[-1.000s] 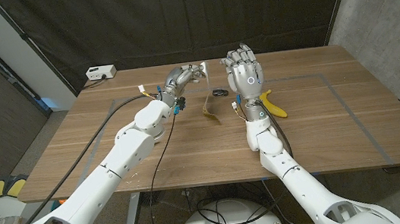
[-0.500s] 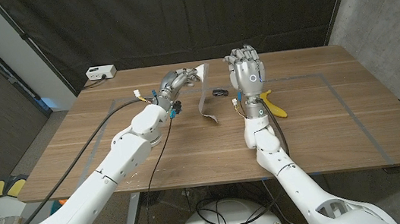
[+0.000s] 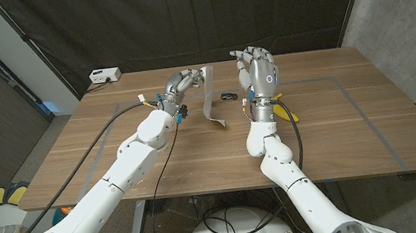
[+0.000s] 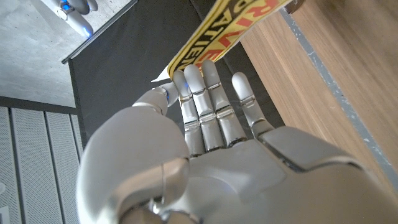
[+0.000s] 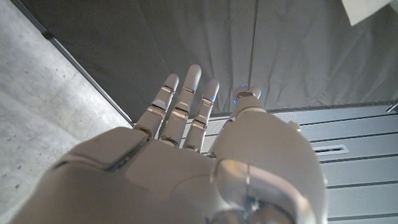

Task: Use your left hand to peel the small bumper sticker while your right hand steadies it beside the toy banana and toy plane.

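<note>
While the metallic grey left hand (image 3: 182, 82) pinches the top edge of the thin, flexible white-backed bumper sticker (image 3: 208, 96), lifted with its lower end curling near the wooden table (image 3: 353, 130), the right hand (image 3: 260, 76) stands raised with spread fingers, holding nothing. Judging by this, steadying has lapsed; whether the backing has separated cannot be told. Yellow toy banana (image 3: 282, 112) lies beside.

One bumper sticker (image 3: 207, 94) hangs at about 12 o'clock of the table (image 3: 337, 128), with one small dark object (image 3: 227, 96), possibly the toy plane though too small to tell, at 1 o'clock. One toy banana (image 3: 285, 112) lies toward 2 o'clock. One white box (image 3: 104, 76) sits at 10 o'clock.
</note>
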You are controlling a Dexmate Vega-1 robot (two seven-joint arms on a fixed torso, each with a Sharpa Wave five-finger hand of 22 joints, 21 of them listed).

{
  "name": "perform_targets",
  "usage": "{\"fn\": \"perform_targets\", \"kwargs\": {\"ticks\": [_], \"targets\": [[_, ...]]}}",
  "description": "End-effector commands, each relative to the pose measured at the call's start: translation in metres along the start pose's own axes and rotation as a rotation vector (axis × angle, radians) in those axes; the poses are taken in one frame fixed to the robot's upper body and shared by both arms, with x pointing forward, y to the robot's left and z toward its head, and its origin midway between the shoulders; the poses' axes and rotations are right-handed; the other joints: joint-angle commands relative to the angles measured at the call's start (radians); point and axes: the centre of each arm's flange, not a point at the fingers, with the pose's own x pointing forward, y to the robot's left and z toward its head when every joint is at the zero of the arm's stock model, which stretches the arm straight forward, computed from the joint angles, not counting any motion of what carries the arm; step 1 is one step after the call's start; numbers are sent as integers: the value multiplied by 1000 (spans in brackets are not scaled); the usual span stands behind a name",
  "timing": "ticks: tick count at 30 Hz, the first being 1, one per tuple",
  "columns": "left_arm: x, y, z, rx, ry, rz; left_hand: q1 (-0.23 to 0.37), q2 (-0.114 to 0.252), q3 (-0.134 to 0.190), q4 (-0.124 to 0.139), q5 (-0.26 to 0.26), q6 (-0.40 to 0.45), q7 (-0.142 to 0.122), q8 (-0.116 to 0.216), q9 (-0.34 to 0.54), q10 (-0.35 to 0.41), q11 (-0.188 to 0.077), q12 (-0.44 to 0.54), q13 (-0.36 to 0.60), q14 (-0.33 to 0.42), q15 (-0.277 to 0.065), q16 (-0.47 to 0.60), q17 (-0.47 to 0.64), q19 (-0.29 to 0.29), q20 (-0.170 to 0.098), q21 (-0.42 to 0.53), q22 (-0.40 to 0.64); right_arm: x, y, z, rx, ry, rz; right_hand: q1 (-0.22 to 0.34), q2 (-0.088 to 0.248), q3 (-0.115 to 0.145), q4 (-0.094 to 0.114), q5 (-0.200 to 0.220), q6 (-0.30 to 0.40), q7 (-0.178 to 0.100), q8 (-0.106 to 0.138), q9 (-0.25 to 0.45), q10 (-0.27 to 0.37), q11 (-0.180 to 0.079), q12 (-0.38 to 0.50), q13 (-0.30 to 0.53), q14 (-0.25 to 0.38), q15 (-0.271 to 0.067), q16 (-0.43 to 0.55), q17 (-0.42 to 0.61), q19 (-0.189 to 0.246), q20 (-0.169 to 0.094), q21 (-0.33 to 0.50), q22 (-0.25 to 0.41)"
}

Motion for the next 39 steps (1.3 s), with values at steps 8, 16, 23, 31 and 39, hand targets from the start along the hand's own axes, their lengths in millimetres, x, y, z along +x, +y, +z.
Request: {"fn": "perform_targets", "kwargs": {"ticks": [8, 16, 23, 31, 39], "targets": [[17, -4, 3, 62, -137, -126, -3, 1, 89, -38, 5, 1, -23, 9, -14, -55, -99, -5, 5, 16, -96, -15, 5, 13, -26, 15, -12, -9, -5, 22, 111, 345, 365, -186, -189, -212, 162, -2, -121, 237, 31, 12, 81, 50, 10, -18, 25, -39, 32, -18, 8, 36, -1, 8], [19, -7, 5, 92, -170, -150, -5, -3, 99, -43, 1, 2, -46, 5, -43, -56, -110, -24, -16, 21, -104, -31, 1, 18, -42, 23, -19, -2, 2, 28, 104, 359, 488, -222, -204, -236, 170, 3, -139, 258, 21, 15, 65, 67, -2, -22, -1, -17, 25, -29, -4, 51, -7, 9], [21, -11, 5, 122, -177, -151, -8, -7, 103, -45, -2, 6, -52, 5, -58, -55, -113, -24, -12, 25, -105, -41, -4, 20, -47, 26, -23, -1, 3, 31, 104, 359, 517, -259, -206, -252, 185, 5, -148, 272, 13, 11, 56, 80, -9, -25, -11, -4, 21, -39, -11, 58, -10, 10], [22, -18, 3, 209, -190, -148, -12, -5, 109, -45, -9, 3, -52, 6, -75, -59, -107, -31, -16, 21, -107, -58, -7, 13, -52, 28, -27, 1, 5, 30, 170, 362, 564, -350, -199, -286, 220, 6, -168, 303, -1, 5, 30, 105, -20, -20, -26, 25, 14, -56, -35, 74, -23, 10], [24, -26, 2, 254, -206, -161, -16, -7, 112, -46, -15, 0, -53, 6, -90, -57, -108, -38, -23, 21, -111, -70, -8, 12, -57, 29, -32, 3, 8, 33, 143, 353, 587, -456, -183, -325, 231, 8, -226, 333, -19, -7, -10, 142, -48, -28, -61, 61, -12, -96, -80, 95, -49, 8]]}}
